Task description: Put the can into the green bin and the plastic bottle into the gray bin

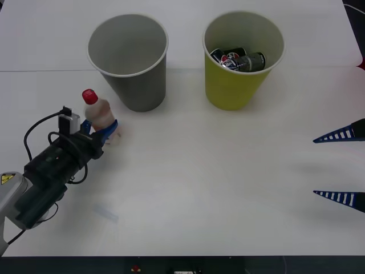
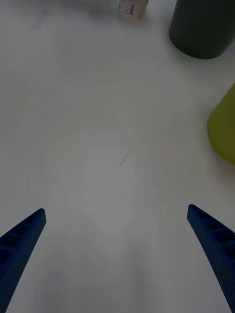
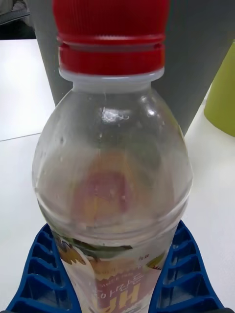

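White tabletop runs across the whole workspace, with the gray bin and the green bin standing side by side at the far end. A dark can already lies inside the green bin, so that half looks finished. The plastic bottle stands upright just in front of the gray bin, and the left gripper has its blue fingers closed around the lower body of the bottle, at the label. The right gripper waits at the right edge, fingers spread wide and holding nothing. To do this step well, I would keep the squeeze firm but gentle on the thin plastic, lift straight up until the base clears the pale rim, carry it over the middle of the gray opening, then let go low so it does not bounce or tip the bin
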